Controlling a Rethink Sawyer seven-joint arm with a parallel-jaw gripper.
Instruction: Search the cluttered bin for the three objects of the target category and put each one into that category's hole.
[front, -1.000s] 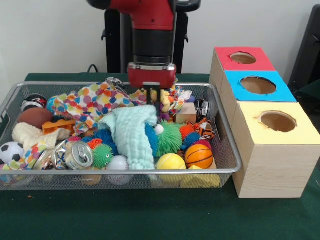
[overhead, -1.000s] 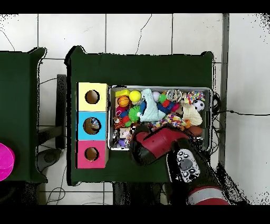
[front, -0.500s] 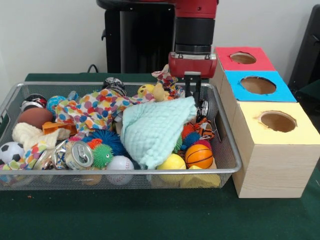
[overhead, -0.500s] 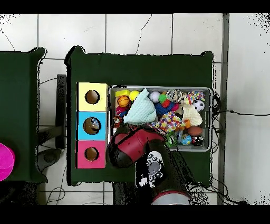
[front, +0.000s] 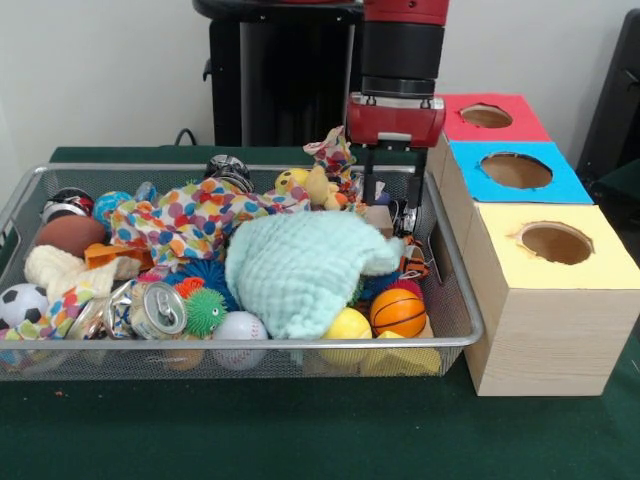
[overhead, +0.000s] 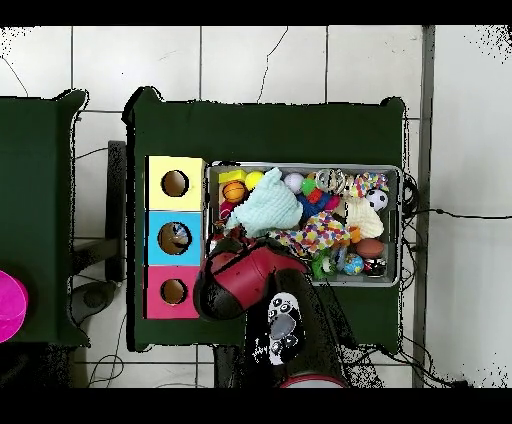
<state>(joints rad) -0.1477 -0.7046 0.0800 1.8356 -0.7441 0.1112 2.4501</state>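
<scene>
My gripper (front: 390, 198) hangs open over the right back part of the wire bin (front: 120, 346), close to the box of holes. Nothing is held between its fingers (front: 368, 186). Just in front of it and lower, a mint green cloth (front: 300, 268) lies spread over the toys. Around the cloth sit a small basketball (front: 398, 312), a yellow ball (front: 345, 324), a white ball (front: 238, 327), a green spiky ball (front: 204, 310) and a dented can (front: 158, 310). In the overhead view the red arm (overhead: 245, 285) covers the gripper; the cloth (overhead: 268, 208) shows beside it.
The wooden box on the right has a red hole (front: 487, 115), a blue hole (front: 515, 170) and a yellow hole (front: 556, 242). A polka-dot cloth (front: 190, 215), a brown football (front: 68, 235) and a soccer ball (front: 20, 303) fill the bin's left.
The gripper rose from the bin's middle with the mint cloth, carried it right, then let go. The cloth now lies flat on the toys and the gripper stands open.
</scene>
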